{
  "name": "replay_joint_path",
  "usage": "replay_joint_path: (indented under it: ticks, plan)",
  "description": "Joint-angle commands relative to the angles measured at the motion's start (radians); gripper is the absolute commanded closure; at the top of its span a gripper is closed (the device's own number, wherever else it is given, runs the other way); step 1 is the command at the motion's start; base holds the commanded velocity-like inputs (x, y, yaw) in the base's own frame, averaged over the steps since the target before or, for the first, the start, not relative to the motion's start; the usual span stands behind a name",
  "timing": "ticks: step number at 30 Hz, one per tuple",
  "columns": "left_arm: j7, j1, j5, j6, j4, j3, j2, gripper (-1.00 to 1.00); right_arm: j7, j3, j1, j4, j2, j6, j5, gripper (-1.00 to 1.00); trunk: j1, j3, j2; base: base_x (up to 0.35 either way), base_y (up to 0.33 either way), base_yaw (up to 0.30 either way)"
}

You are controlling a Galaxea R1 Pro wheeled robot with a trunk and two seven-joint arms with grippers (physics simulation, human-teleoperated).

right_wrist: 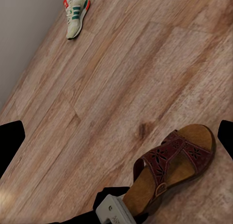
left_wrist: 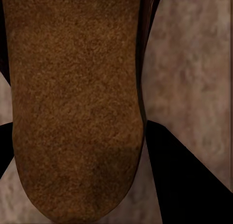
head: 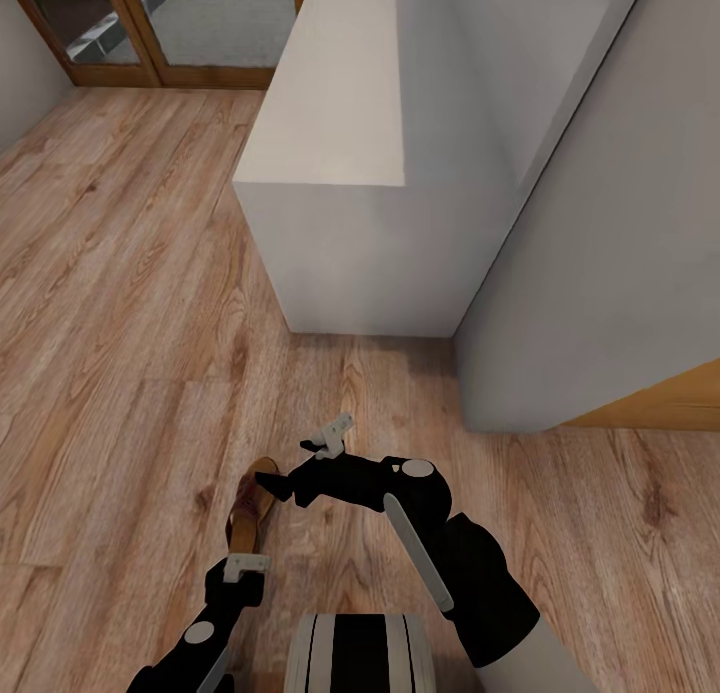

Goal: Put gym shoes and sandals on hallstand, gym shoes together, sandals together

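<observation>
- From the head camera I look down on light brown wood-grain plank flooring (head: pixel 120 303), with a tall pale grey-white block of furniture (head: pixel 370 173) ahead against a grey wall; I take it for the end of the hallstand, though no shelves are visible from here.
- My left gripper (head: pixel 244 569) is low at the near edge of the view, clenched on the heel end of a dark brown leather sandal with cut-out straps and a tan wedge sole (head: pixel 250 508).
- In the left wrist camera the sandal's suede-like brown footbed (left_wrist: pixel 77 103) runs out between the two black fingers (left_wrist: pixel 184 175), with floor behind it.
- The right wrist camera shows the same sandal (right_wrist: pixel 174 166) from the side, toe pointing away from the left gripper (right_wrist: pixel 116 210) at its heel. I cannot tell whether the shoe is lifted or resting on the planks.
- My right gripper (head: pixel 318 449) hangs just beside the sandal with its fingers released, holding nothing.
- Well apart across the floor, near the grey wall, lies one white low sneaker with green side stripes and red-orange heel patch (right_wrist: pixel 75 14).
- I judge the sandal light but stiff in the wedge, with softer straps that would give. The firm sole edges at the heel are the place to pinch; held only there, the long toe may droop or swing.
</observation>
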Motion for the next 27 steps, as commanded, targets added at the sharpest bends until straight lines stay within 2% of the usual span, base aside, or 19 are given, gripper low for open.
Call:
replay_joint_path:
  ticks: [1, 9, 27]
  plan:
    - [0.007, 0.0, -0.012, -0.002, 0.0, -0.001, 0.0, 1.0, 0.0, -0.001, 0.0, 0.0, 0.0, 0.007, -0.005, -1.0, 0.0, -0.001, 0.0, 0.0, 0.0, 0.0]
    - [0.007, 0.0, -0.012, -0.002, -0.001, -0.001, -0.001, 1.0, 0.0, -0.001, 0.0, -0.001, 0.0, 0.007, -0.005, -1.0, 0.0, -0.001, 0.0, 0.0, 0.0, 0.0]
    - [0.007, 0.004, -0.007, -0.002, -0.044, 0.01, 0.006, 1.0, 0.001, 0.0, 0.001, 0.006, 0.0, 0.005, -0.005, -1.0, -0.008, 0.069, 0.004, 0.0, 0.0, 0.0]
